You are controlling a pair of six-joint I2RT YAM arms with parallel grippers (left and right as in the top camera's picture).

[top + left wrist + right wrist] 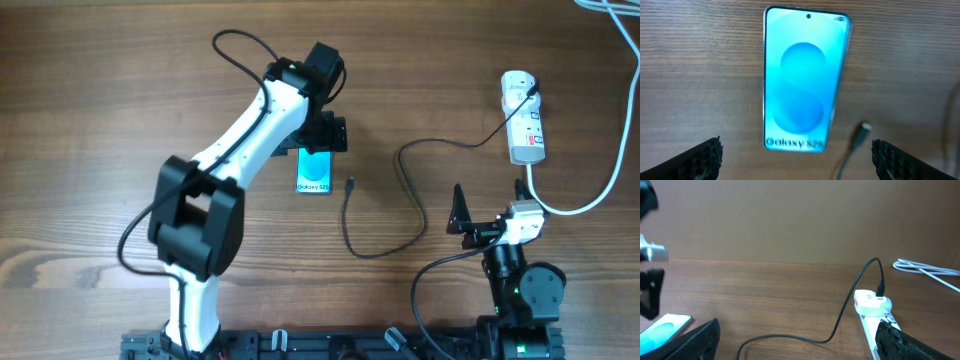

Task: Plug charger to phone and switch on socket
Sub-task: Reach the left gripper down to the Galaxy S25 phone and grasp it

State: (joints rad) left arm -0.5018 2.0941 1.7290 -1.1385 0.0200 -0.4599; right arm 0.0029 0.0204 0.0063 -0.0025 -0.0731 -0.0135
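The phone (802, 80) lies flat on the wood-grain tabletop (100, 100), cyan screen up. The left fingers (705, 159) hang right over it, spread wide and gripping nothing. The charger (344, 220), a thin black cable, loops over from the socket (525, 125), where one end is plugged in. Its little connector (862, 130) sits just beside the phone's Galaxy end, not in it. The right fingers (695, 340) are spread and empty too, near the rounded white socket and its thick white cord (600, 190).

charger (843, 314) in the socket (870, 322), phone (665, 329) well to its left
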